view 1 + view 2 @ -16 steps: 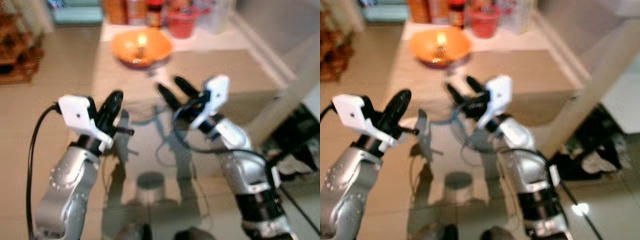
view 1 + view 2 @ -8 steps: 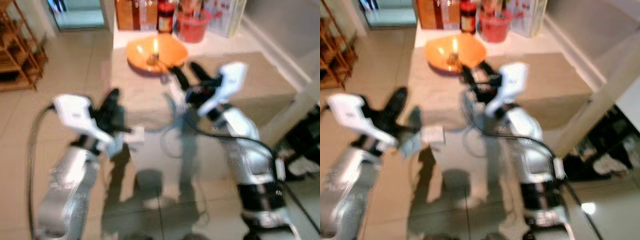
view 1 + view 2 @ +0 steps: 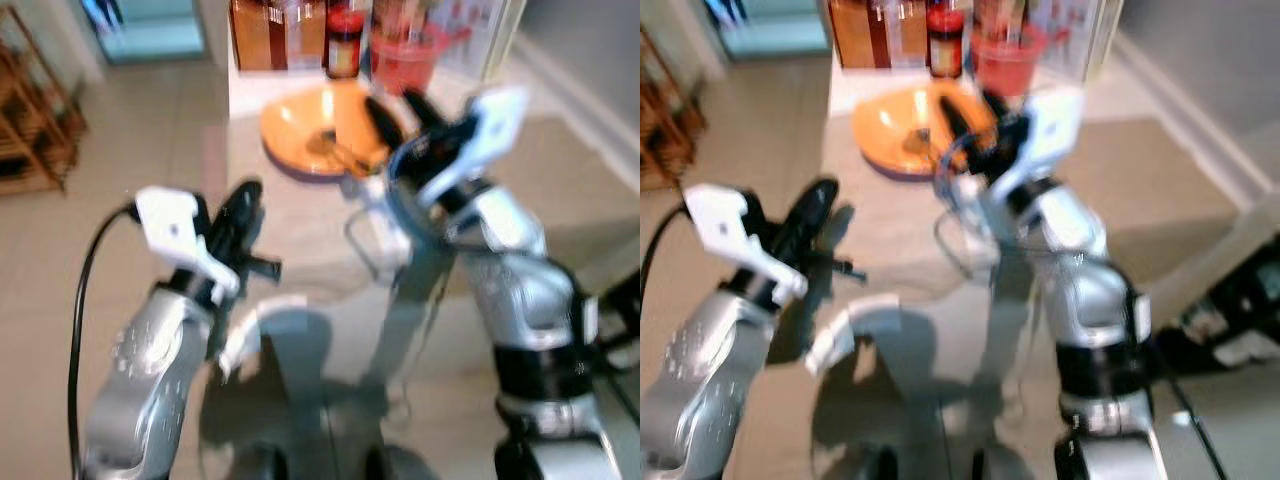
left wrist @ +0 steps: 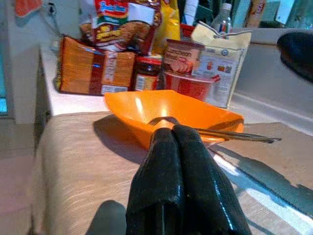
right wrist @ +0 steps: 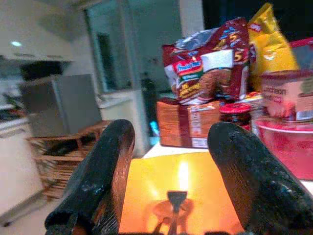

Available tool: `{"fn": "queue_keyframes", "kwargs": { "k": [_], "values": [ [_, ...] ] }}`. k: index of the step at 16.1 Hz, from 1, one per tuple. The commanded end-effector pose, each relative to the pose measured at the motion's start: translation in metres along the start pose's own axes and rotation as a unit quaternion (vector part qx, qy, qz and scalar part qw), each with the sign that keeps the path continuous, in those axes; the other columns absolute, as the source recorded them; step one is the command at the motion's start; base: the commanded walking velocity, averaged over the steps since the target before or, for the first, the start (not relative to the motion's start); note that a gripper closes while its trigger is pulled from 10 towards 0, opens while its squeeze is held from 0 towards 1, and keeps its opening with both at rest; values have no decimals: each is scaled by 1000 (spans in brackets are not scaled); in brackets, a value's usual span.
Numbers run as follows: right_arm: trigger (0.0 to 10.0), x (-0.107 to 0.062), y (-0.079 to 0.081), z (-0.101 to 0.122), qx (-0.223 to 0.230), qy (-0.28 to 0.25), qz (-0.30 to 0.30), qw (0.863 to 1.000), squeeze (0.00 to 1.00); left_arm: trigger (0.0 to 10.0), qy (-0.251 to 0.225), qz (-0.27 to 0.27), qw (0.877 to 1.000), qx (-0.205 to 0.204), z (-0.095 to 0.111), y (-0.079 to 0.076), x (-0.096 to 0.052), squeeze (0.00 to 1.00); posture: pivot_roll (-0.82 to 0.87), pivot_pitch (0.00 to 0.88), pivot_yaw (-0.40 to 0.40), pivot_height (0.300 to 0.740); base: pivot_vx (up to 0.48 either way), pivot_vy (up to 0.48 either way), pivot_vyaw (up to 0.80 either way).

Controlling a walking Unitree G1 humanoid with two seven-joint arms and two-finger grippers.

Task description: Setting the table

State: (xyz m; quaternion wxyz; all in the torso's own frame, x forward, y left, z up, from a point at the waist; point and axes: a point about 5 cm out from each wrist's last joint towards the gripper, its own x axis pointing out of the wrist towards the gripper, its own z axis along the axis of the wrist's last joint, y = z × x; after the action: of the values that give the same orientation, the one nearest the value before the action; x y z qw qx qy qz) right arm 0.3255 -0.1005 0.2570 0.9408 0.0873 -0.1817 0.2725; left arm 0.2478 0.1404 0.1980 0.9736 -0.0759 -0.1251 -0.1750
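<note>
At the far left a wooden rack (image 3: pixel 35 120) stands on the tiled floor (image 3: pixel 150 130), well apart from the worktop (image 3: pixel 300 240), which carries a pale cloth. The left end effector (image 3: pixel 240 215) hovers over the worktop's near left part, its silver arm raised from below and bent at the elbow, a white camera block on the wrist; its two black fingers (image 4: pixel 178 196) are pressed together and point toward the far edge. Beyond them, near the far edge, sits the orange bowl (image 3: pixel 320 130), wide and shallow, with a metal fork (image 4: pixel 215 132) lying in it, its handle reaching out over the rim. Along the far edge, behind the bowl, stands a row of groceries: an orange-brown box (image 4: pixel 93 71) whose print is too blurred to read, a large snack bag (image 5: pixel 208 61) with a red and yellow logo that cannot be read for certain, though a figure "5" shows near its top, a dark jar with a red lid (image 4: pixel 146 73), a red tub (image 4: pixel 188 83) carrying a paper-labelled cup whose lettering is too soft to make out, a yellow bag (image 5: pixel 271 44) and a pale paper pouch (image 4: pixel 222 61). The right end effector (image 3: pixel 400 110) is held high over the bowl's right rim, its arm stretched forward from the near right and the wrist roughly level; its black fingers (image 5: pixel 98 171) are spread wide with nothing between them, the bowl and fork lying just past them.
</note>
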Motion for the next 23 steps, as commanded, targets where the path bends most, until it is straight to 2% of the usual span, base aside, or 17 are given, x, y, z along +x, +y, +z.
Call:
{"fn": "queue_keyframes", "kwargs": {
  "k": [1,2,4,6,7,8,9,10,11,12,17,20,23],
  "values": [
    [10000,14,11,14,-15,-4,14,1000,0,10000,0,5,1000,5,1,2,-2,0,-36,114,-2,740,0,0,0],
    [10000,17,12,16,-19,3,11,1000,0,10000,0,5,1000,5,1,2,-1,0,-36,114,-1,740,0,0,0],
    [10000,34,8,21,-70,43,-42,996,0,10000,4,5,1000,7,-1,1,-1,0,-34,117,-6,740,0,0,0],
    [10000,47,1,17,-93,79,-80,989,0,10000,8,8,1000,9,-3,1,-2,0,-33,120,-7,740,0,0,0],
    [10000,57,11,24,-78,67,-55,993,0,10000,8,9,1000,9,-3,2,-2,0,-31,124,-9,740,0,0,0],
    [10000,61,33,37,-51,26,14,998,0,10000,10,10,1000,9,-3,1,-3,0,-26,127,-10,740,0,0,0],
    [10000,57,54,46,-31,-17,90,995,0,10000,12,11,1000,9,-4,1,-4,0,-22,128,-13,740,0,0,0],
    [10000,51,65,50,-30,-42,136,989,0,10000,13,11,1000,10,-4,1,-5,0,-18,130,-15,740,0,0,0],
    [10000,41,80,45,-12,-40,192,980,0,10000,15,14,1000,10,-5,1,-6,0,-17,134,-16,740,0,0,0],
    [10000,35,86,36,-27,-22,214,976,0,10000,16,15,1000,10,-5,1,-7,0,-17,137,-18,740,0,0,0],
    [10000,31,82,24,-32,3,209,977,0,10000,17,15,1000,7,-6,0,-7,0,-23,135,-25,740,0,0,0],
    [10000,36,70,19,-40,21,168,985,0,10000,15,13,1000,7,-6,-1,-7,0,-20,133,-29,740,0,0,0],
    [10000,37,67,17,-39,26,153,987,0,10000,15,14,1000,8,-6,-1,-7,0,-17,131,-30,740,0,0,0]
  ]
}}
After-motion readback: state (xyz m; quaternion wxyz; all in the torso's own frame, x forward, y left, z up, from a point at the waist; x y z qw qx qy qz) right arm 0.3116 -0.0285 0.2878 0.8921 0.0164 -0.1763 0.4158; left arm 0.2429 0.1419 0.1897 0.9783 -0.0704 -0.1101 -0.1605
